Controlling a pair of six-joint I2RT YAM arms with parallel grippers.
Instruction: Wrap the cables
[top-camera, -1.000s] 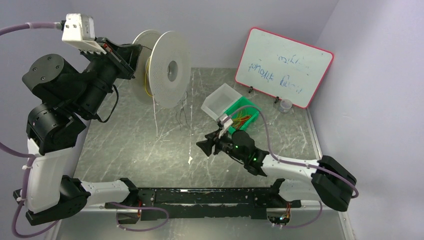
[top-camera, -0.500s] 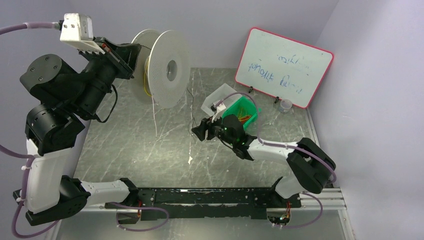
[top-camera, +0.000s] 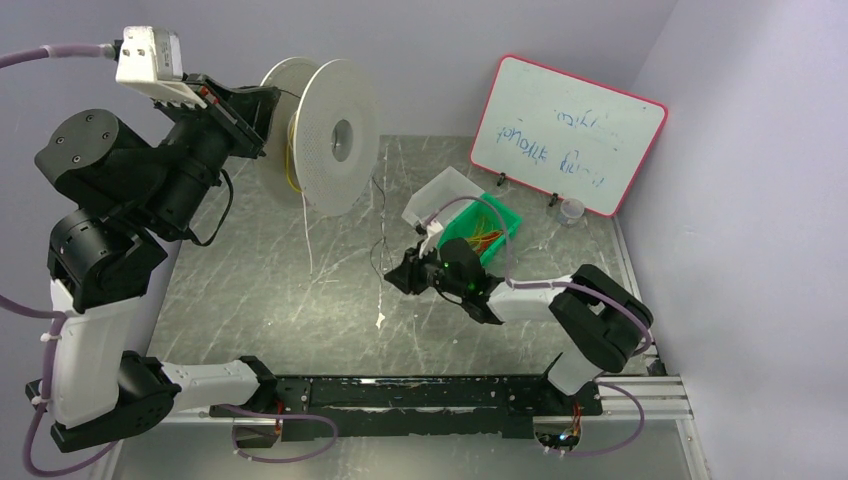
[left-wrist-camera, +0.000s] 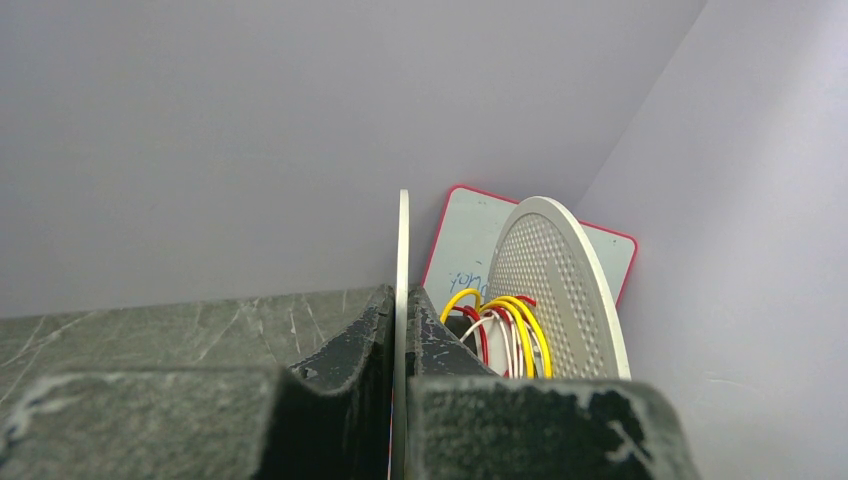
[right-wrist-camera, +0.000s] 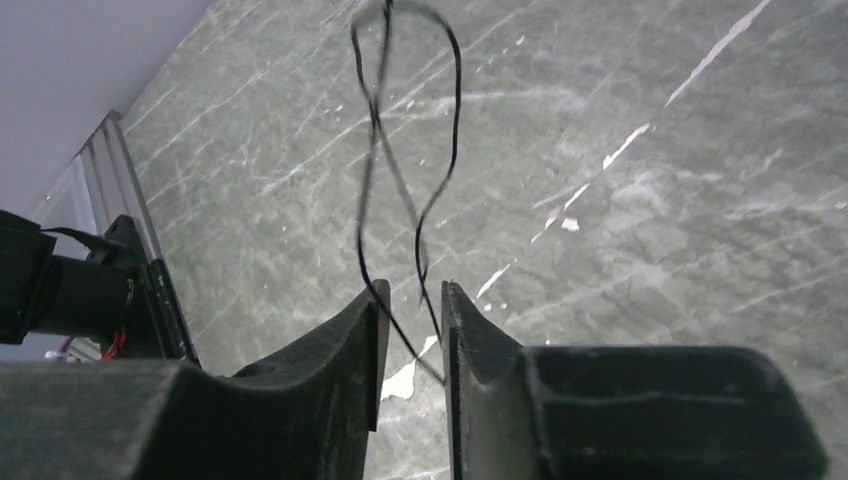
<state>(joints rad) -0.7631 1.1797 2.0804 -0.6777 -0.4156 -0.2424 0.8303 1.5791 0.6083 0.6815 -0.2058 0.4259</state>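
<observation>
A white spool (top-camera: 340, 135) stands at the back left with yellow, red and white cables (left-wrist-camera: 510, 325) wound on its core. My left gripper (top-camera: 262, 105) is shut on the spool's thin near flange (left-wrist-camera: 403, 250), which runs edge-on between its fingers (left-wrist-camera: 402, 300). A thin black cable (top-camera: 381, 222) hangs from the spool down to my right gripper (top-camera: 393, 277). In the right wrist view the cable (right-wrist-camera: 390, 319) loops and passes between the jaws (right-wrist-camera: 412, 290), which stand narrowly apart with the table showing through the gap.
A green bin (top-camera: 503, 222) holding more coloured cables sits right of centre, with a clear box (top-camera: 440, 198) against it. A red-framed whiteboard (top-camera: 568, 135) leans at the back right beside a small cup (top-camera: 571, 210). A white wire (top-camera: 310, 240) dangles from the spool.
My right gripper swung left and back toward the hanging black cable, then dropped slightly. The black cable now reaches into its jaws. The left arm and the spool barely moved.
</observation>
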